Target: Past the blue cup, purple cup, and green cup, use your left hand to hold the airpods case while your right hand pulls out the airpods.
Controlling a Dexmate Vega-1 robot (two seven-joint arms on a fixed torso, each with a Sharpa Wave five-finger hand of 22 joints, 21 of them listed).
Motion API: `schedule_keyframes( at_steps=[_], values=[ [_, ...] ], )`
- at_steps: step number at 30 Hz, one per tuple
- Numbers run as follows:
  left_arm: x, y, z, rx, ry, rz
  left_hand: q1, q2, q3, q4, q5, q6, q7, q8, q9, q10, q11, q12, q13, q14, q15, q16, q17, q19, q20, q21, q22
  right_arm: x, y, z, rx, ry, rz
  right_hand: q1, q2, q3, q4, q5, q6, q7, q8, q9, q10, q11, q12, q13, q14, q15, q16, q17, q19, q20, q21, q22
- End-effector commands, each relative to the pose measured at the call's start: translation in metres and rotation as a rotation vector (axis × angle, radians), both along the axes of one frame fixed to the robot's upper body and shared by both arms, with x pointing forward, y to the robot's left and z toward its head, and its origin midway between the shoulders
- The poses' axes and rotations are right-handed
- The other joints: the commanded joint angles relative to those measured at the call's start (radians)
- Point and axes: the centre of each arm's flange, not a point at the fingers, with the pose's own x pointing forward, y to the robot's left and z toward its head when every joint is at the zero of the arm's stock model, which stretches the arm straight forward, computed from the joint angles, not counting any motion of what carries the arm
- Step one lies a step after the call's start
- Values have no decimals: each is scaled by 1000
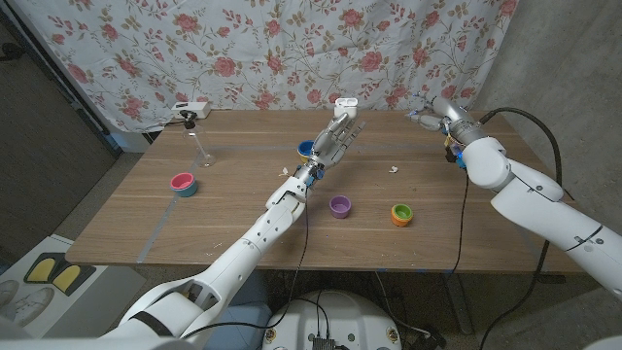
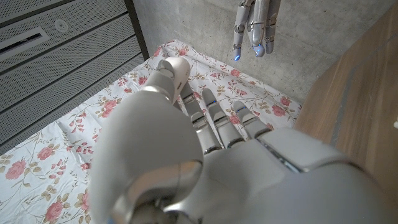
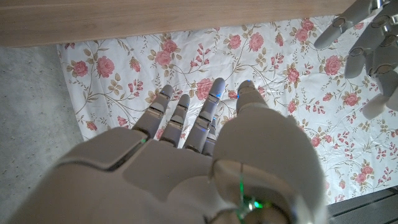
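- Two robot hands up, only the right holding nothing: left robot hand [image 1: 335, 139] pinching the airpods case; right robot hand [image 1: 428, 112] loosely extended.
- Airpods case [image 1: 345, 101] is held above the desk [image 1: 243, 209] in the left fingertips, lid apparently open.
- Likely light, hard, slick; probably slides if nudged.
- Left should keep pinching the case; right plucks the stems.

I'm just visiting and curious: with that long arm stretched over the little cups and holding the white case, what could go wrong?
The left hand hangs right above the blue cup; lowering could knock it. The airpods case sits at the table's far edge, so a nudge from the fingers might push it off.
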Motion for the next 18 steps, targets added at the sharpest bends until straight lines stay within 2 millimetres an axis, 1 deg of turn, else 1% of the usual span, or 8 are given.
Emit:
schedule_keyframes(
  at_steps=[1, 6, 11, 18],
  values=[
    [1, 1, -4, -6, 13, -1, 5, 10, 5, -1, 7, -3, -2, 1, 0, 51, -51, 42, 86, 37, -39, -8, 3, -6, -1, 0, 2, -17, 4, 8, 7, -49, 33, -17, 1, 10, 2, 9, 3, -5, 4, 1, -4, 3, -7, -1, 0, -62, 6, 3, 7, -9, 3, 3],
    [3, -5, -9, -4, 38, -11, 4, 10, 6, 0, 7, -5, -2, 0, -2, 50, -51, 43, 87, 35, -38, -9, 4, -7, -1, 0, 2, -23, 8, 12, 4, -72, 49, -21, 2, 10, 3, 9, 3, -5, 4, 1, -7, 6, -11, -2, -1, -61, 7, 3, 7, -9, 3, 3],
    [3, -4, -9, -6, 38, 20, 3, 12, 7, 2, 7, -6, -3, 0, -4, 45, -51, 40, 87, 32, -35, -12, 2, -6, 0, 0, 2, -31, 15, 18, -4, -104, 66, -24, 4, 10, 5, 10, 3, -5, 4, 1, -6, 7, -13, -4, -2, -60, 8, 3, 8, -9, 3, 3],
    [2, -6, -11, -13, 46, 21, 5, 15, 9, 2, 7, -8, -2, 0, -6, 41, -51, 37, 85, 36, -40, -8, 6, -4, -2, 1, 2, -39, 22, 21, -20, -123, 96, -30, 3, 9, 7, 9, 4, -5, 5, 1, -2, 8, -15, -5, 0, -58, 10, 3, 8, -8, 4, 3]
  ],
)
